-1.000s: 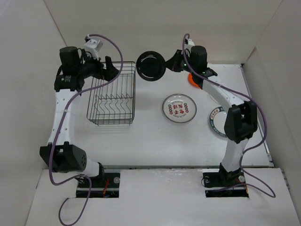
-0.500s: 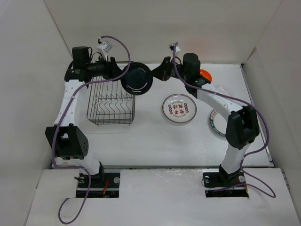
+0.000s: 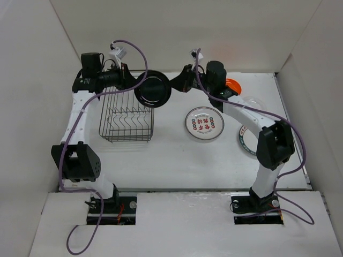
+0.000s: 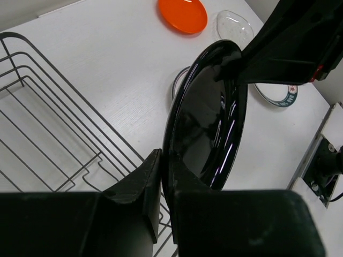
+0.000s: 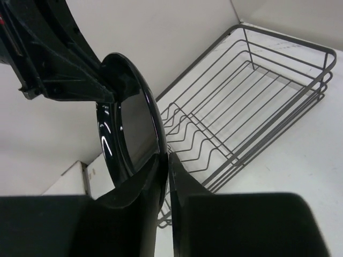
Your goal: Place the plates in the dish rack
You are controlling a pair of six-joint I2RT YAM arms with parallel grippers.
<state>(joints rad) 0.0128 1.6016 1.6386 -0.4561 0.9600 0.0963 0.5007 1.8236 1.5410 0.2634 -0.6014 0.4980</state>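
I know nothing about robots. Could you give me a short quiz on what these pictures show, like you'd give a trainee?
1. True or false: the dish rack already holds a plate.
2. The black plate is gripped by: A) the left gripper alone, B) the right gripper alone, C) both.
3. What colour is the small plate beside the clear plate?

Key: 1 false; 2 C; 3 orange.
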